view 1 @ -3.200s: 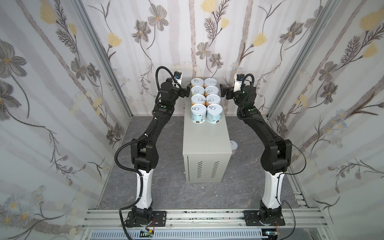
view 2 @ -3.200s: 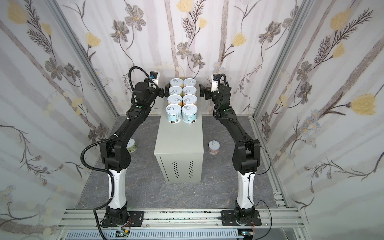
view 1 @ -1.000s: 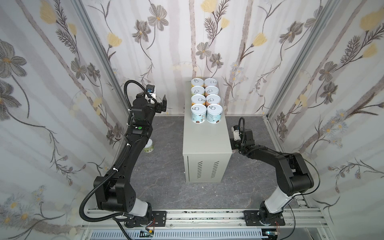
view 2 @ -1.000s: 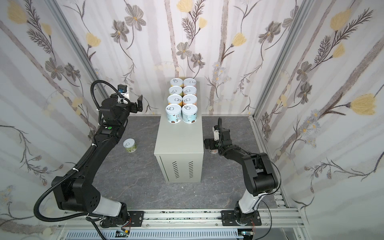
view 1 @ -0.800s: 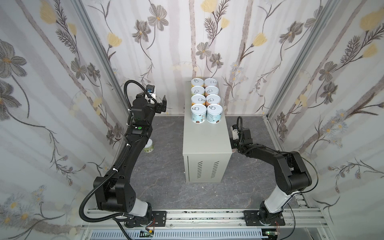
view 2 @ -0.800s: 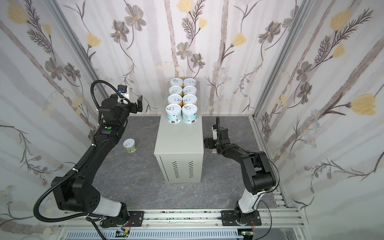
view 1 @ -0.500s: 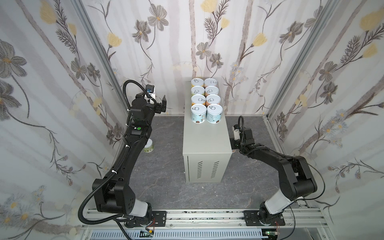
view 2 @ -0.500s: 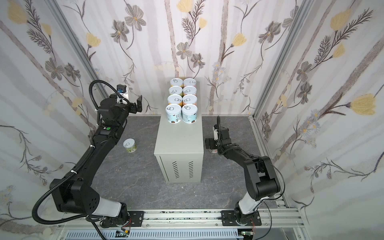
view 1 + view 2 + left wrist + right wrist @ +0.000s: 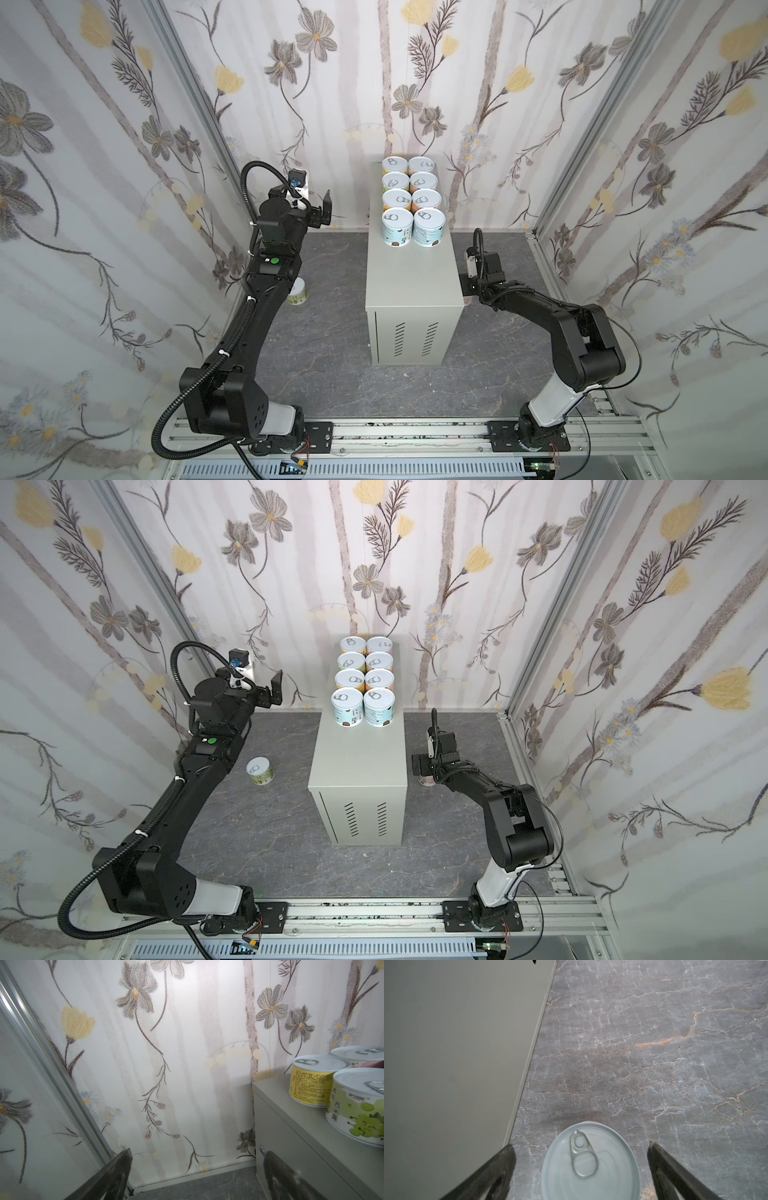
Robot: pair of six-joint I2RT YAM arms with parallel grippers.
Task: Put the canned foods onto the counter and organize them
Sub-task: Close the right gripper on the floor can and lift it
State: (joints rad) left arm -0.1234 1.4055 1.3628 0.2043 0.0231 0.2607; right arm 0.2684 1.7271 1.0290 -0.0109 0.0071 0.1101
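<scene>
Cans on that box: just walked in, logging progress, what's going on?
Eight cans stand in two rows at the back of the box. The right gripper hangs open over a ninth can on the floor beside it, not gripping. The left gripper is open and empty, raised by the box; a tenth can sits on the floor near that arm.

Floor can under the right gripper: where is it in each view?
Top view: can nearly hidden under the right gripper, right of the counter.
Top view: same spot, lower edge showing.
Left wrist: not in it.
Right wrist: lid between the open gripper's fingers.
Shared landmark: the counter, in all four.
</scene>
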